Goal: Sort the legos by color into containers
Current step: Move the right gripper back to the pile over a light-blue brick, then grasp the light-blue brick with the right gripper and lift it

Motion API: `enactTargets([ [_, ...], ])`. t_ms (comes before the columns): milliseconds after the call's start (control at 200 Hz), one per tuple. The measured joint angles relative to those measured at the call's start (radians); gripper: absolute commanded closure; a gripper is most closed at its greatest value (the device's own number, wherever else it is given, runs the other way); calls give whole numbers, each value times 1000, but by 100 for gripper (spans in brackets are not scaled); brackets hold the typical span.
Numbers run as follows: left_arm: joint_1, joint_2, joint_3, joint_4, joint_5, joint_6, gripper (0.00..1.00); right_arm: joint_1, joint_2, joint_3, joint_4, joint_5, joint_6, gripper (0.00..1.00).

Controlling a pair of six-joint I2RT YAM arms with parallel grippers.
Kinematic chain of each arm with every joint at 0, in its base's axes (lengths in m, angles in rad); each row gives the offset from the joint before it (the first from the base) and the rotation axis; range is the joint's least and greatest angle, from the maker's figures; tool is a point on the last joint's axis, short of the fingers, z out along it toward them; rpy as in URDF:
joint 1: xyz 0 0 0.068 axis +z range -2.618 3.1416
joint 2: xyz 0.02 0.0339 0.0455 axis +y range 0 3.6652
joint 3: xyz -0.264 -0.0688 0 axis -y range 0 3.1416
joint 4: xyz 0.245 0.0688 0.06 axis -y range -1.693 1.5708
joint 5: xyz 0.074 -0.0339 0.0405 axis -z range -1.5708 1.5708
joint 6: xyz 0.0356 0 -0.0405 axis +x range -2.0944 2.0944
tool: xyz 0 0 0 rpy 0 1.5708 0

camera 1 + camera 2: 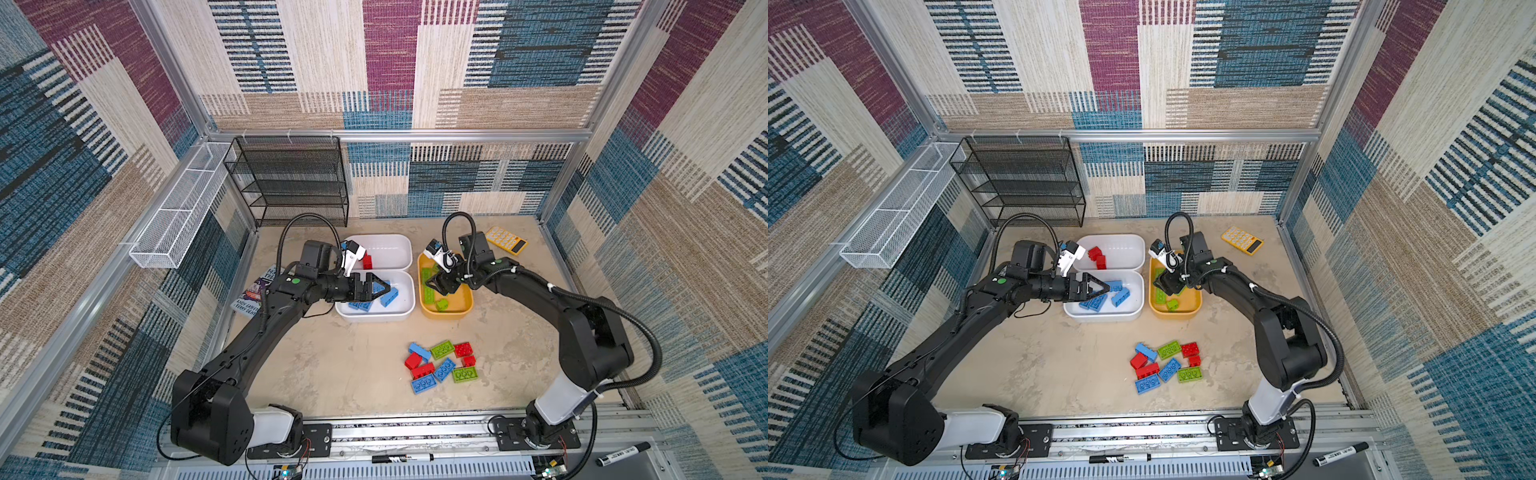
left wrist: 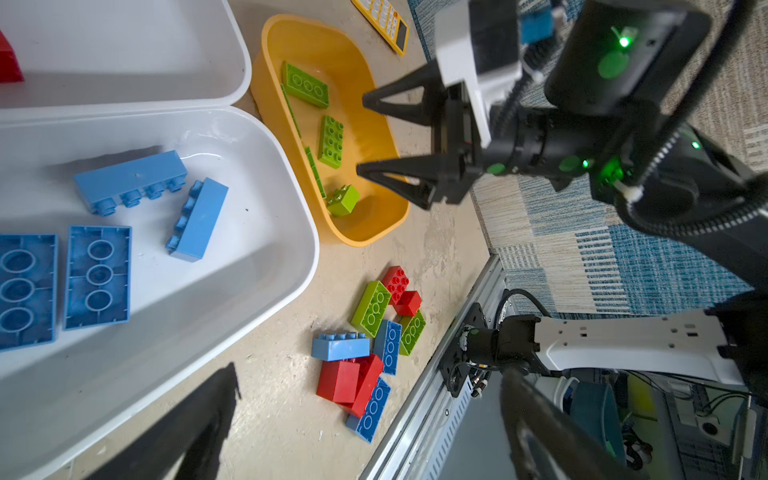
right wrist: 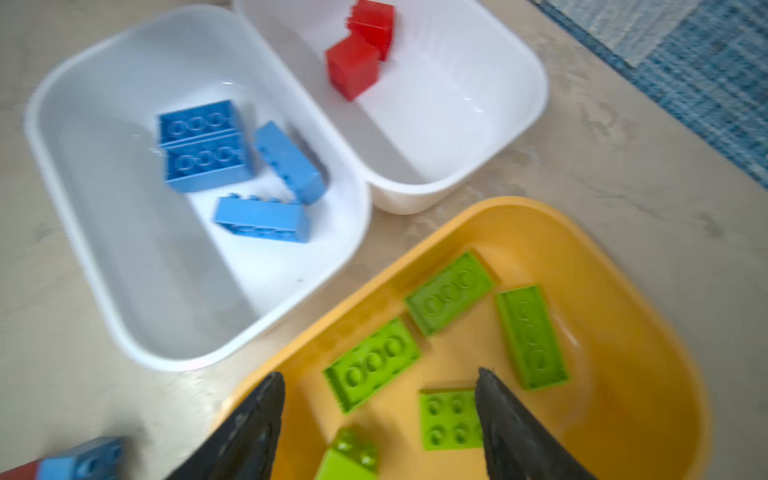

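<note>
My left gripper (image 1: pixel 380 286) hangs open and empty over the near white container (image 1: pixel 405 307), which holds several blue legos (image 2: pixel 131 180). Open as well, my right gripper (image 3: pixel 379 374) hovers above the yellow container (image 1: pixel 463 305). Nothing sits between its fingers. Several green legos lie in that container, a small square one (image 3: pixel 349 455) right beneath the jaws. The far white container (image 1: pixel 399 251) has two red legos (image 3: pixel 359 45) in it. Loose red, blue and green legos (image 1: pixel 440 365) are heaped on the table near the front right.
At the back left stands a black mesh rack (image 1: pixel 291 183), with a white wire basket (image 1: pixel 178 216) on the left wall. A yellow calculator (image 1: pixel 507 240) lies at the back right, a book (image 1: pixel 257 291) beneath the left arm. Markers (image 1: pixel 623 453) rest on the front rail.
</note>
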Motion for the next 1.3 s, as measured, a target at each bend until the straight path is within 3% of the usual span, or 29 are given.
enactTargets([
  [210, 28, 3, 0, -16, 4, 8, 1, 172, -153, -182, -86, -28, 18, 25],
  [386, 33, 21, 4, -22, 11, 19, 1, 240, -183, -293, -123, 2, 6, 26],
  [556, 34, 28, 4, -22, 23, 23, 1, 273, -169, -325, -125, 29, -19, 28],
  [972, 40, 29, -9, -23, 25, 26, 1, 307, -86, -313, -93, 102, -50, 45],
  [1297, 44, 29, -13, -23, 25, 26, 1, 312, -31, -284, -58, 119, -49, 51],
])
